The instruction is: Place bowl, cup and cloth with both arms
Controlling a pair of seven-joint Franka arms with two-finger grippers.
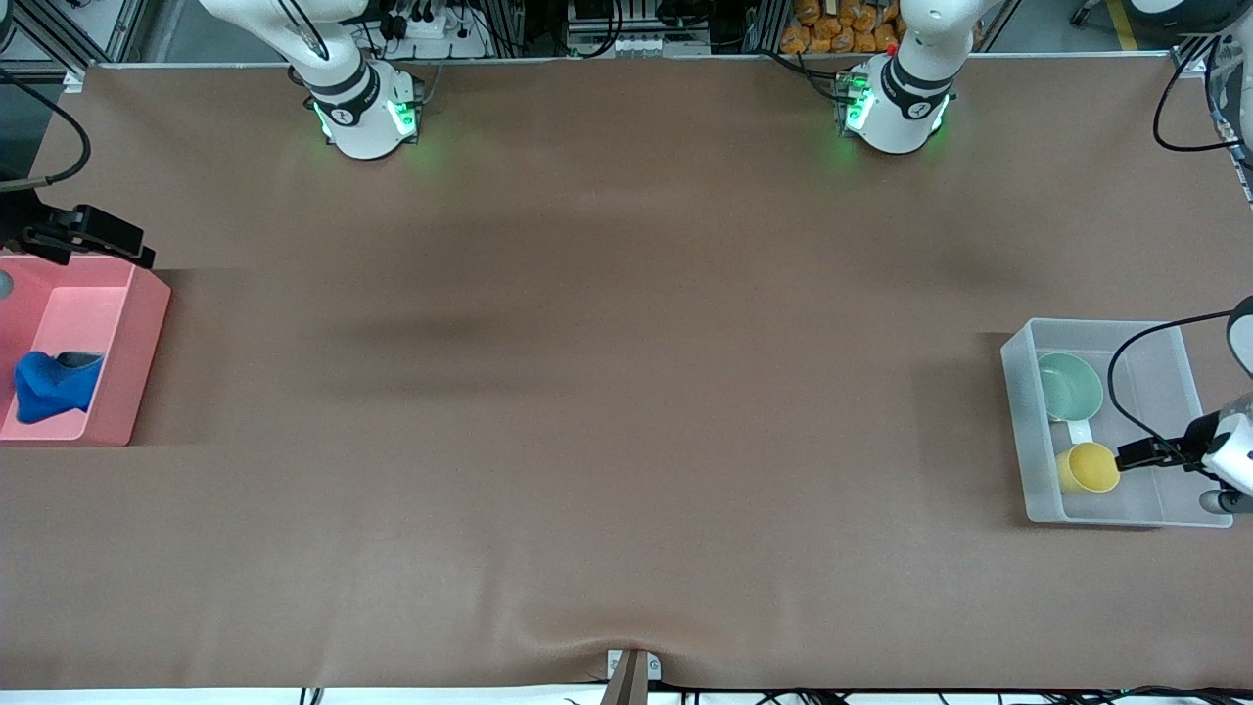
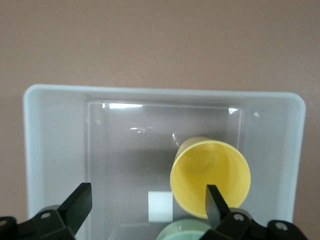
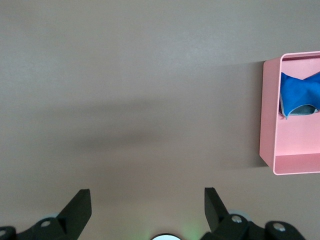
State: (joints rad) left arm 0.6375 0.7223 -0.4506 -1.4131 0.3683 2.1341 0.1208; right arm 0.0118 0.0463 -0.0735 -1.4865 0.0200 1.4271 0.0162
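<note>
The pale mint-green bowl [image 1: 1069,387] and the yellow cup [image 1: 1087,468] lie in a clear plastic bin [image 1: 1018,431] at the left arm's end of the table, the cup nearer to the front camera. My left gripper [image 1: 1147,453] hangs open and empty over this bin beside the cup. In the left wrist view the gripper [image 2: 147,205] is open, one finger in front of the cup's [image 2: 210,175] rim, with the bowl's [image 2: 187,229] edge showing. The blue cloth [image 1: 54,387] lies bunched in a pink bin [image 1: 147,343]. My right gripper [image 3: 145,210] is open over bare table; the cloth [image 3: 300,90] shows farther off.
My black right gripper with a cable [image 1: 88,235] hangs at the pink bin's end toward the robots' bases. A white label [image 2: 160,205] lies on the clear bin's floor. Brown table cover [image 1: 626,392] spans between the two bins.
</note>
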